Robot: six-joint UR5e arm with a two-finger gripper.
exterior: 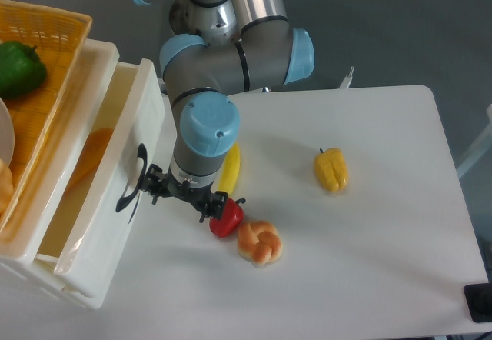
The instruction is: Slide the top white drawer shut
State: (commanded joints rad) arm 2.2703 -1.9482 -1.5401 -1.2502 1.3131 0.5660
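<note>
At the left edge of the table (369,225), the top white drawer (115,201) stands pulled out of the cabinet (96,55), its front panel tilted toward the camera, black handle (132,178) on that front. Orange reflection inside the drawer; contents not clear. Gripper (181,190) hangs low just to the right of the drawer front, close beside the handle. Seen from above, the fingers are spread wide open; contact with the handle uncertain. Nothing visibly held.

A red pepper (225,218) lies just beside the gripper's right side, a banana (230,169) partly under the arm, a braided bun (259,242) touching or nearly touching the pepper. Yellow pepper (331,169) well apart, mid-table. On top of the cabinet, a woven basket (46,28) with a green pepper (19,68) in it.
</note>
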